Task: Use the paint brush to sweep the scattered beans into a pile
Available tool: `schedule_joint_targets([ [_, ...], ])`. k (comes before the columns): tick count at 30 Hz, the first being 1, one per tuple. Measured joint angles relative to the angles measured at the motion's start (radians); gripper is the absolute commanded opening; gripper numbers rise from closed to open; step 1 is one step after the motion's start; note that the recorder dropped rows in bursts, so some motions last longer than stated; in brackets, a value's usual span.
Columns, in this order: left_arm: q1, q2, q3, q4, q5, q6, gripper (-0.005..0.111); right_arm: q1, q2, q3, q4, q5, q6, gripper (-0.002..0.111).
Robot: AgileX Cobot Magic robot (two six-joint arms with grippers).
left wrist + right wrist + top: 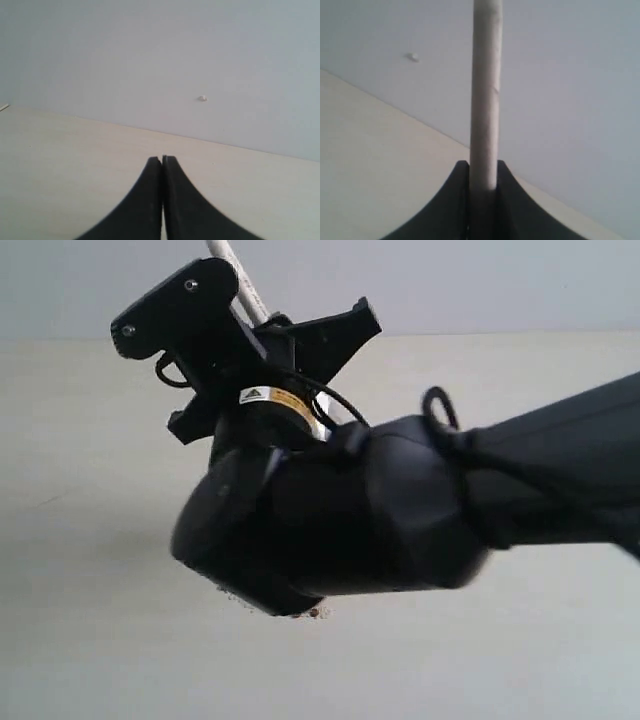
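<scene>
1. Right gripper [484, 172]: I read it as clamped on the paint brush [486, 90]. In the right wrist view the two black fingers [460, 190] press against either side of the pale round handle, which stands straight out from between them against the grey wall [570, 75]. The ferrule and bristles are out of frame, so I cannot report where the bristle end sits.

2. Right arm [400, 510]: in the exterior view it enters from the right and fills most of the frame, very close to the camera. A short length of pale handle [232, 270] projects above the black wrist hardware at the upper left.

3. Beans [316, 613]: only a few reddish-brown specks show, lying on the pale table [80, 540] right at the lower edge of the arm. The arm hides the rest of that area, so I cannot tell how the beans are spread.

4. Left gripper [161, 160]: its jaws are together, tips touching, with nothing between them. It sits above bare table, facing the wall, where a small white mark [202, 98] is visible.
</scene>
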Motion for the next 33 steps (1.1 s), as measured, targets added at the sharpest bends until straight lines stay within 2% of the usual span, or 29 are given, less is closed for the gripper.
schedule_joint_targets([
  [3,0.0,0.0,0.0,0.0,0.0,0.0,0.0,-0.002,-0.079,0.11,-0.133,0.108,0.099,0.0],
  [6,0.0,0.0,0.0,0.0,0.0,0.0,0.0,-0.002,-0.14,0.204,-0.154,0.1,0.213,0.0],
  [14,0.0,0.0,0.0,0.0,0.0,0.0,0.0,0.008,-0.123,0.371,0.146,0.032,0.39,0.0],
  [21,0.0,0.0,0.0,0.0,0.0,0.0,0.0,0.089,-0.018,0.342,0.178,0.042,0.486,0.0],
  [33,0.0,0.0,0.0,0.0,0.0,0.0,0.0,0.098,0.075,0.214,0.173,0.107,0.564,0.0],
])
